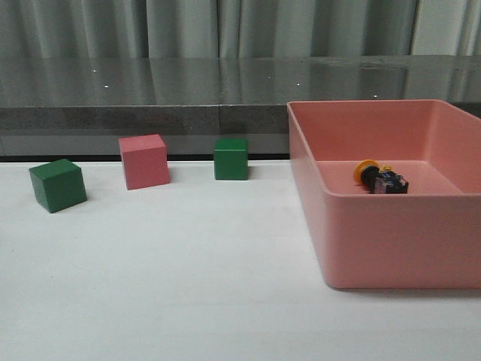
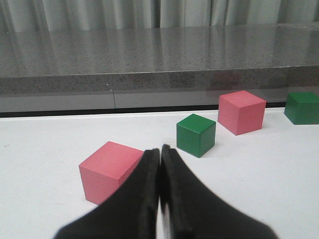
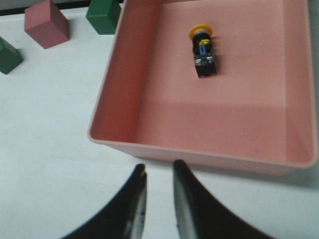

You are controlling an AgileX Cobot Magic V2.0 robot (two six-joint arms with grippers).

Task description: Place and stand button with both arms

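Note:
The button [image 1: 379, 179] lies on its side on the floor of the pink bin [image 1: 376, 248], yellow cap toward the far wall. It also shows in the right wrist view [image 3: 203, 52]. My right gripper [image 3: 158, 169] hangs over the white table just outside the bin's near wall [image 3: 199, 158], its jaws a narrow gap apart and empty. My left gripper [image 2: 160, 149] is shut and empty, well above the table, with a pink cube [image 2: 112, 169] just beyond its tips. Neither arm shows in the front view.
A green cube [image 1: 57, 184], a pink cube [image 1: 144, 161] and a second green cube [image 1: 231, 158] stand in a row at the table's far left. The left wrist view shows them as well: green [image 2: 196, 134], pink [image 2: 240, 112], green [image 2: 303, 107]. A grey ledge [image 1: 150, 113] runs behind.

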